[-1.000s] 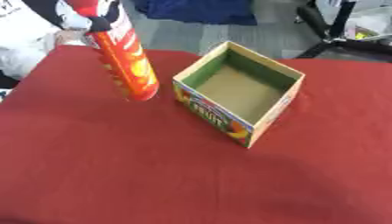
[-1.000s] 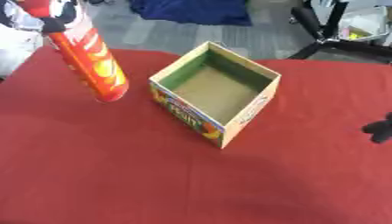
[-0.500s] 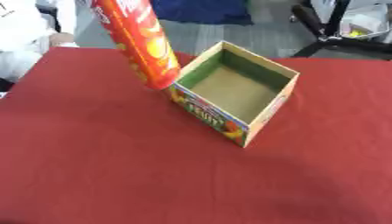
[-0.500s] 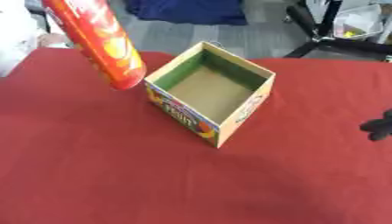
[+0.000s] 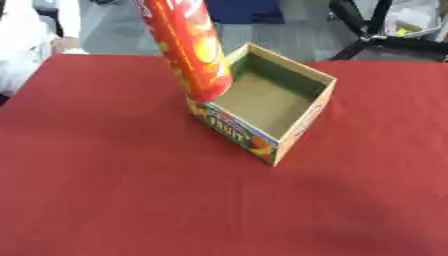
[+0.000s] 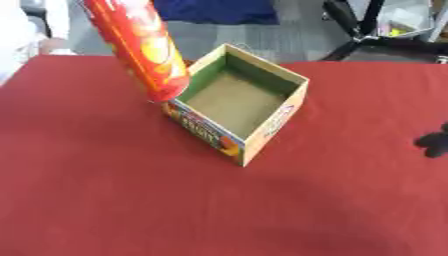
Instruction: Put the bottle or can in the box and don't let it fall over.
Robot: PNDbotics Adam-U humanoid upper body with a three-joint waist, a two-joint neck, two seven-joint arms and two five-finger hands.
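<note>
One tall red-and-yellow can [image 5: 188, 47] is hanging tilted, its lower end over the near-left wall of the open cardboard box [image 5: 302, 120] sitting on the red table [image 5: 105, 190]. Its top is running out of view, so the left hand is not showing. Part of the right hand [image 6: 432, 144] is showing dark at the right edge, its fingers impossible to read.

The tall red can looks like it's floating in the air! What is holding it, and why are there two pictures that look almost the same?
The two pictures come from a robot's two eyes, a pair of cameras in its head looking down at a table with a red cloth. That is why they nearly match. The red and yellow can is in the air, tilted, with its bottom end just over the near left edge of an open cardboard box. The box is empty inside, with fruit pictures on its side. Whatever holds the can is above the top of both pictures, so you cannot see it. The small dark shape at the right edge is probably the robot's other hand, resting.
</note>
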